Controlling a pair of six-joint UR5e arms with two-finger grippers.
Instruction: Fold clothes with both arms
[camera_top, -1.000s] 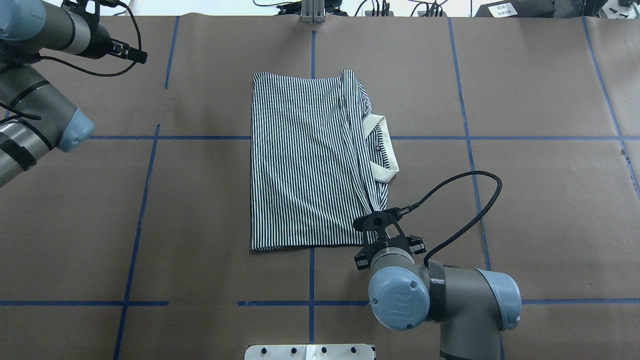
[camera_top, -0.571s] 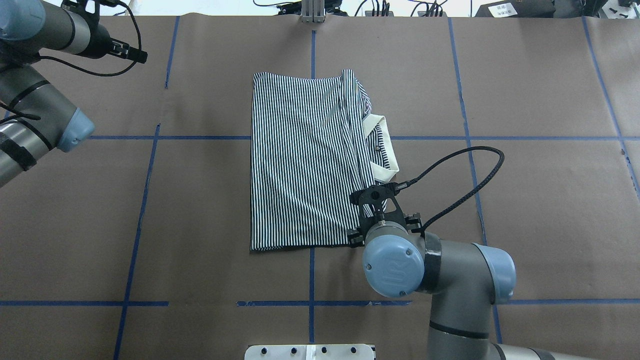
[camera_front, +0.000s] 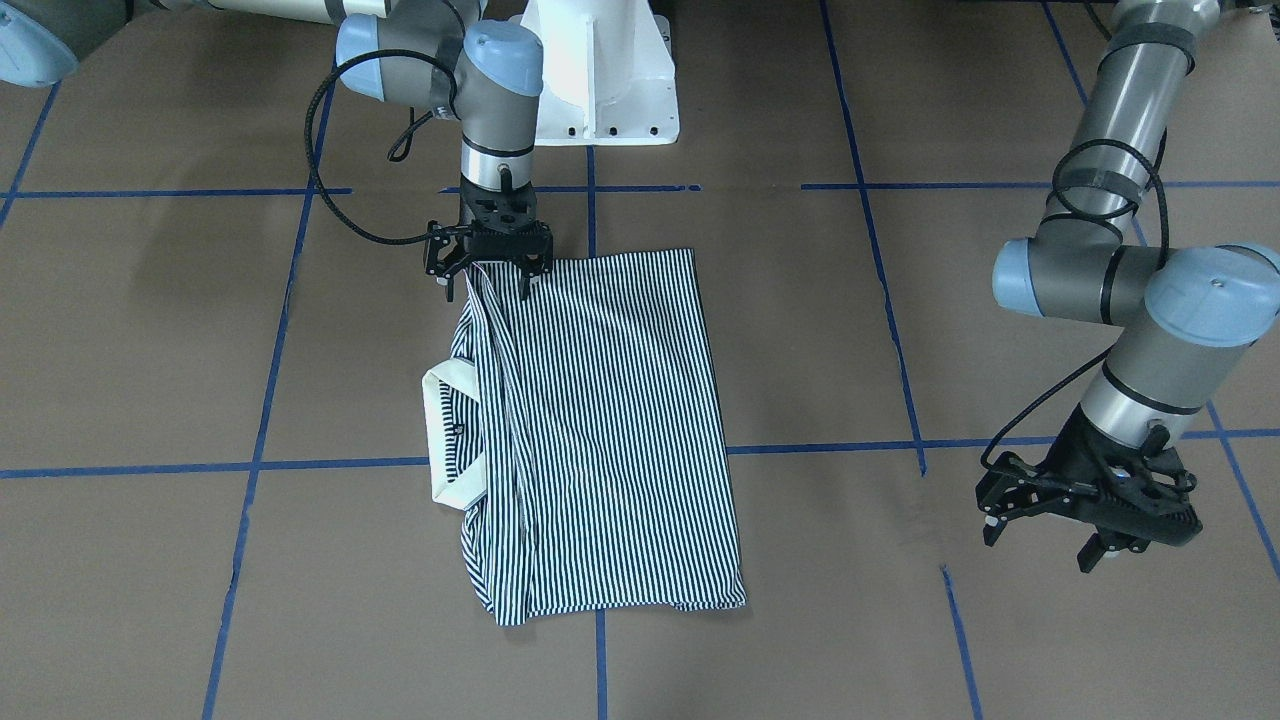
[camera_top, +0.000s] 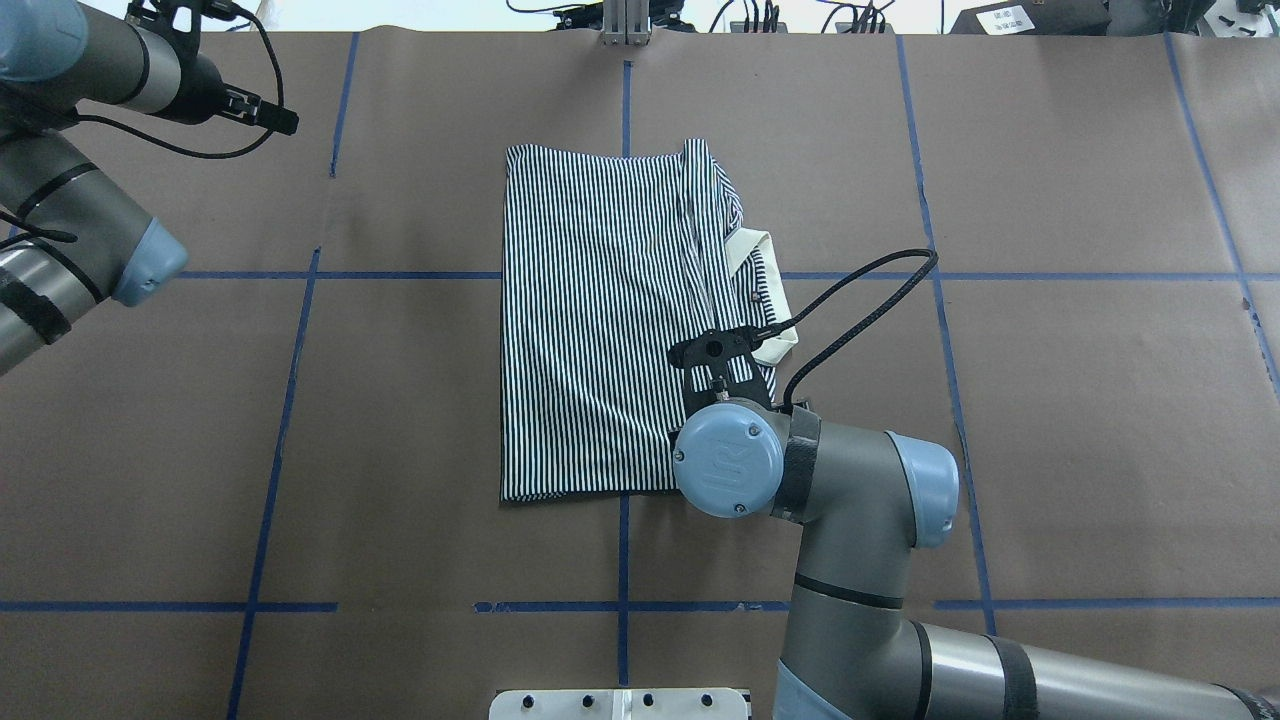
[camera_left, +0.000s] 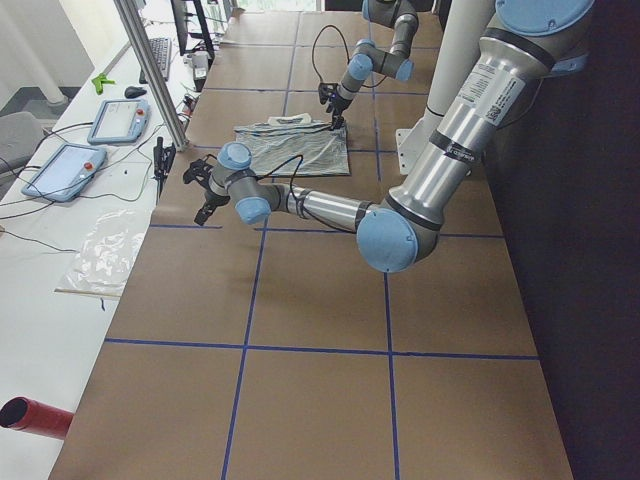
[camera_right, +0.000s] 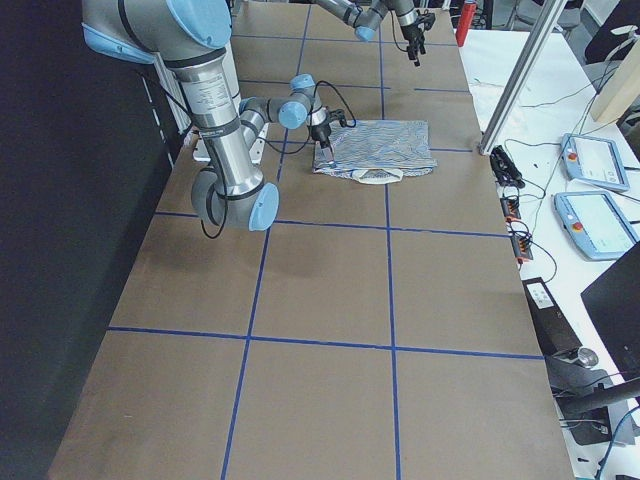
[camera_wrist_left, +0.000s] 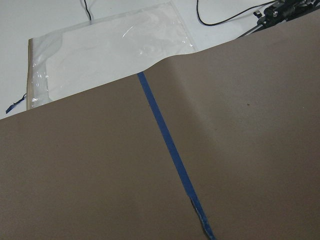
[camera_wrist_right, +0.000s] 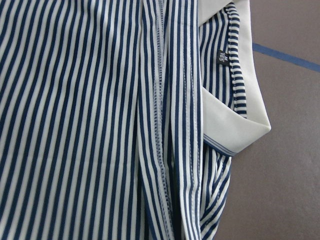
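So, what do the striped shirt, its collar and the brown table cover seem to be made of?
The shirt looks like soft knit fabric, maybe cotton: matte, with stitched seams and limp folds. Its collar seems a thicker cream knit, holding a flat edge. The table cover looks like matte brown paper: its edge lifts in a smooth wave.

Light: bright, even, delivered from above; table cover (camera_top: 1080, 450) rendered matte; soft, faint shadows cast beside the shirt (camera_front: 600, 430) and near the left arm (camera_front: 1130, 270); shirt stripes resolved sharply in the right wrist view; small highlights noted on the plastic sheet (camera_wrist_left: 110, 45); a strip on the robot's side left nearly black in both side views.
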